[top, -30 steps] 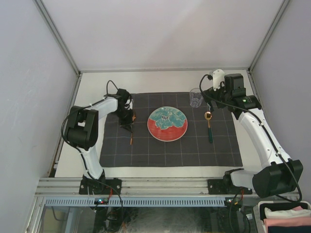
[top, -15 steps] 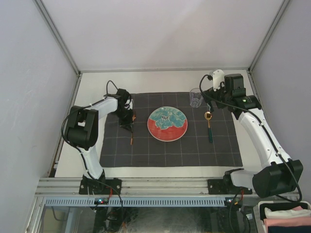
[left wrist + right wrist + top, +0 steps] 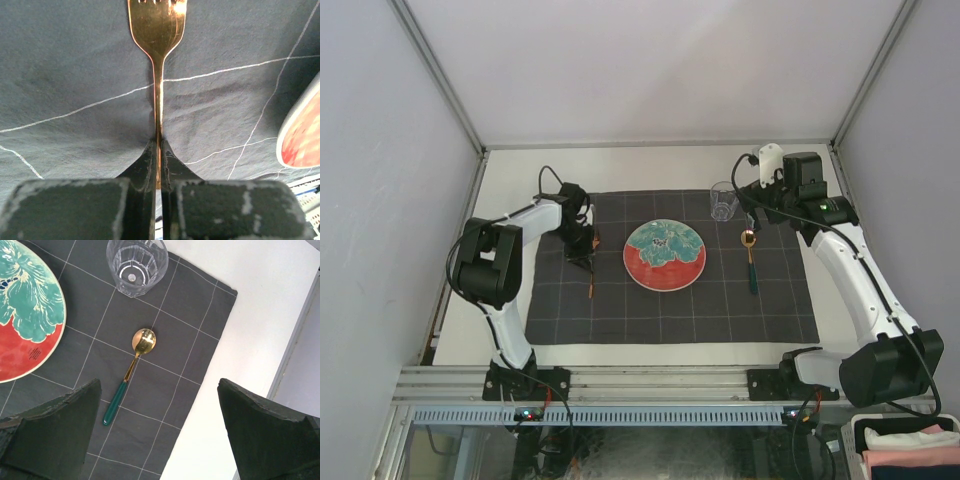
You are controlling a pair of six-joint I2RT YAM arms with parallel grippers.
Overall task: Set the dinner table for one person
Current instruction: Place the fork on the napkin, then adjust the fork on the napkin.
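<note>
The off-white dinner table point(image 3: 620, 170) carries a dark grey checked cloth point(image 3: 670, 315). On the cloth a red and teal plate point(image 3: 664, 255) sits in the middle. A clear glass point(image 3: 723, 203) stands at the back right, and a gold spoon with a green handle point(image 3: 751, 258) lies right of the plate. My left gripper point(image 3: 582, 255) is left of the plate, shut on the thin neck of a gold fork point(image 3: 157, 30), low over the cloth point(image 3: 75, 75). My right gripper point(image 3: 160, 435) is open and empty, high above the spoon point(image 3: 127, 377) and the glass point(image 3: 136, 262).
Grey metal rails point(image 3: 450, 100) edge the table. The plate's rim point(image 3: 302, 135) shows at the right of the left wrist view. Bare tabletop point(image 3: 260, 340) lies right of the cloth. Folded cloths point(image 3: 910, 450) sit off the table at the near right.
</note>
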